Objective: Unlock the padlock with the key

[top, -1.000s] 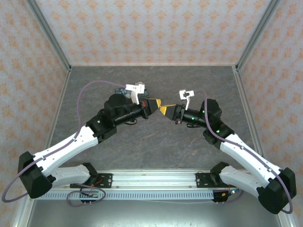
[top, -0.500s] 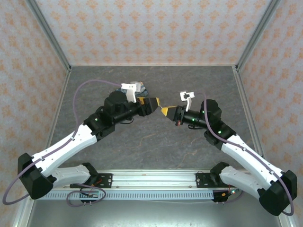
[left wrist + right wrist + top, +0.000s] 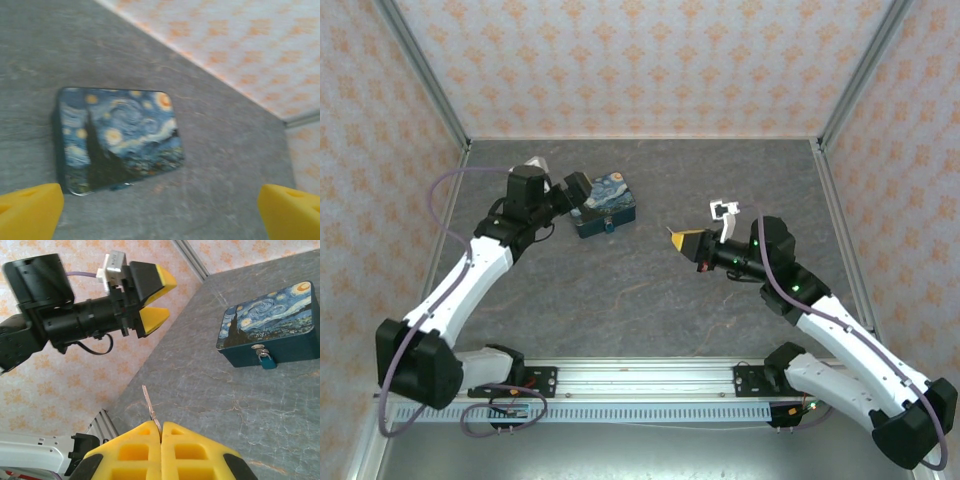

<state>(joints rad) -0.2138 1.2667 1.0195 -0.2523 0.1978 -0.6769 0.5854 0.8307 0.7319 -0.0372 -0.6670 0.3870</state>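
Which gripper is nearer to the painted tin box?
Left. In the top view the left gripper, fingers open, is close by the left end of the tin box. The right gripper, shut on the key, is farther off to the box's right.

Tin box (image 3: 605,205) (image 3: 117,140) (image 3: 272,335): rectangular, rounded corners, closed. Lid painted with a blue-and-yellow swirling sky; sides dark teal. Lying flat, lid up, on the far left-of-centre part of the desk (image 3: 650,300), skewed to its edges. Desk top grey, stone-patterned. Enclosed by walls (image 3: 650,60) with an orange motif and metal posts (image 3: 425,75). Aluminium rail (image 3: 640,375) along the near edge.
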